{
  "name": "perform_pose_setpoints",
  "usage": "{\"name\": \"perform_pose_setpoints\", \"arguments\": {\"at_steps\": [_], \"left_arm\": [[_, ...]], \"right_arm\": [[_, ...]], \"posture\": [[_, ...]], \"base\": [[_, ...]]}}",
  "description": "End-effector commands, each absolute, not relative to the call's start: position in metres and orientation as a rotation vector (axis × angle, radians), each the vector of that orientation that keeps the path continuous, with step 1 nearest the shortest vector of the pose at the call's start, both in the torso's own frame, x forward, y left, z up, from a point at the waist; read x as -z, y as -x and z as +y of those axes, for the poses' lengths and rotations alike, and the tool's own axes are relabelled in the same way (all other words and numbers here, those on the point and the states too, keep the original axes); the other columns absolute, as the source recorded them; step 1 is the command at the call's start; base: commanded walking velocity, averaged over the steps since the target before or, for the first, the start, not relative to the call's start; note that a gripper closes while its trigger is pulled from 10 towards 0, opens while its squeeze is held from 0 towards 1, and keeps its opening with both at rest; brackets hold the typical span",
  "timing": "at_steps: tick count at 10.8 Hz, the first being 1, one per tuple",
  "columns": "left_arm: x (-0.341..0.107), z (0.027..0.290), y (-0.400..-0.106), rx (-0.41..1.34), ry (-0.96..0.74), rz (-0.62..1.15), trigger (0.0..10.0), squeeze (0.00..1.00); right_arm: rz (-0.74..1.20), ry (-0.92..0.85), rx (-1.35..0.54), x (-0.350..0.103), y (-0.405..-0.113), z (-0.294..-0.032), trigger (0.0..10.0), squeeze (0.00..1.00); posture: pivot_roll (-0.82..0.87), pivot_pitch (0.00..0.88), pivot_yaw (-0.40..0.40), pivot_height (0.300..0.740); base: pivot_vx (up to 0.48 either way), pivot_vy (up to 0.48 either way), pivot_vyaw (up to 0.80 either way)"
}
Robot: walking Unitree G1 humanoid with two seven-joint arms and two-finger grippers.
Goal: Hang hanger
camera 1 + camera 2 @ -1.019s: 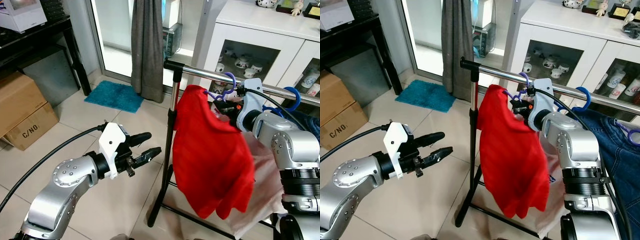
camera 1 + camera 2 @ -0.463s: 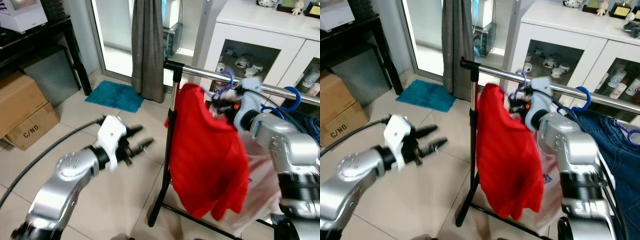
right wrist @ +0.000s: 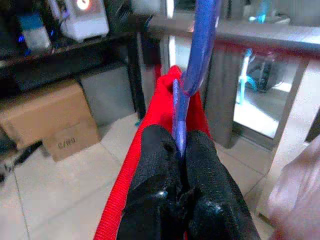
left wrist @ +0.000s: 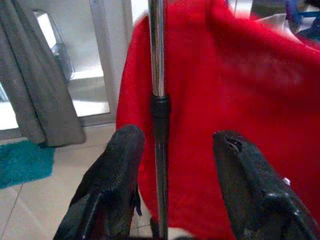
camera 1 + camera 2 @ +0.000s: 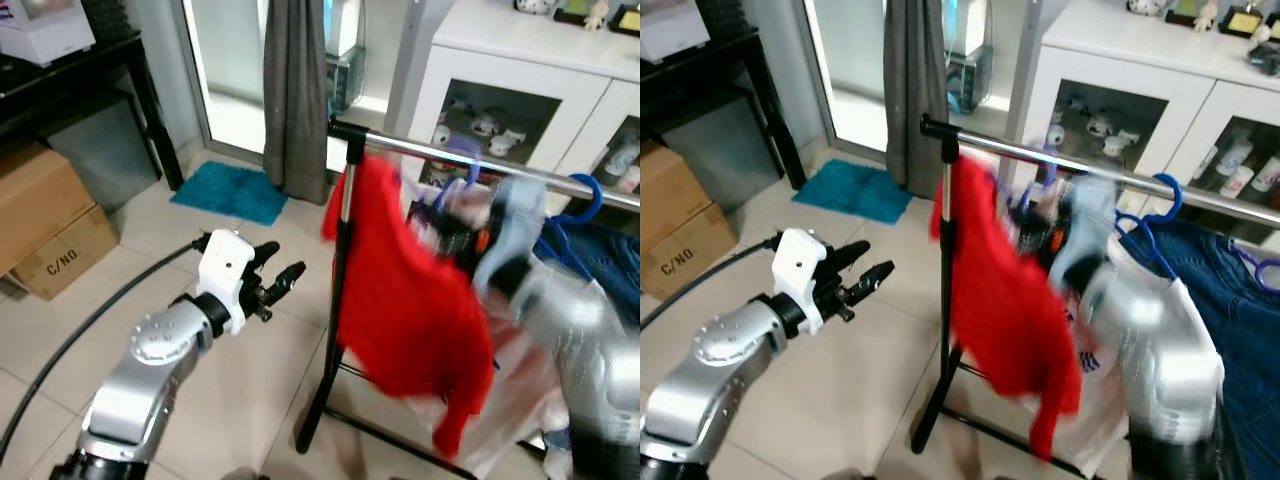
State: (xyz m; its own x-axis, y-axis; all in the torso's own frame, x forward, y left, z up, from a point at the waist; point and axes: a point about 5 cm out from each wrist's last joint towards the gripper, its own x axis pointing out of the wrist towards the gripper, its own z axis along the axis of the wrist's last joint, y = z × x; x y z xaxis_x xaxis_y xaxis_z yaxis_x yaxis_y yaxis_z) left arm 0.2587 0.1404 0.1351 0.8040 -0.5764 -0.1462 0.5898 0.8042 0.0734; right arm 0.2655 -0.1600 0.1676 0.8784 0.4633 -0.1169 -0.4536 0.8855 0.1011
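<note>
One step looks left: getting the purple hanger [image 3: 196,55] hooked on the chrome rail [image 5: 470,160]. The right gripper [image 3: 180,150] has its fingers pinched together on the hanger's stem, just under the rail, with the red shirt [image 5: 410,300] draped below; the eye views are too blurred to tell whether the hook is over the rail yet. The left gripper [image 4: 175,175] hangs with fingers apart, facing the rack's upright pole [image 4: 159,100], holding nothing
</note>
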Motion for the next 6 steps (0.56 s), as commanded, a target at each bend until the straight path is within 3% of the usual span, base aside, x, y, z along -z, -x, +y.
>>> {"name": "perform_pose_setpoints", "arguments": {"at_steps": [1,6], "left_arm": [[-0.134,0.142,-0.259,0.607,-0.134,0.12,10.0,0.0],[-0.129,0.145,-0.256,0.576,-0.12,0.136,10.0,0.0]], "right_arm": [[0.122,-0.045,-0.472,-0.167,-0.263,-0.156,0.0,0.0],[0.174,-0.189,-0.376,-0.139,-0.252,-0.139,0.0,0.0]], "posture": [[-0.08,0.007,0.006,0.74],[-0.08,0.018,-0.017,0.74]], "base": [[0.0,0.0,0.0],[-0.256,0.0,0.0]]}}
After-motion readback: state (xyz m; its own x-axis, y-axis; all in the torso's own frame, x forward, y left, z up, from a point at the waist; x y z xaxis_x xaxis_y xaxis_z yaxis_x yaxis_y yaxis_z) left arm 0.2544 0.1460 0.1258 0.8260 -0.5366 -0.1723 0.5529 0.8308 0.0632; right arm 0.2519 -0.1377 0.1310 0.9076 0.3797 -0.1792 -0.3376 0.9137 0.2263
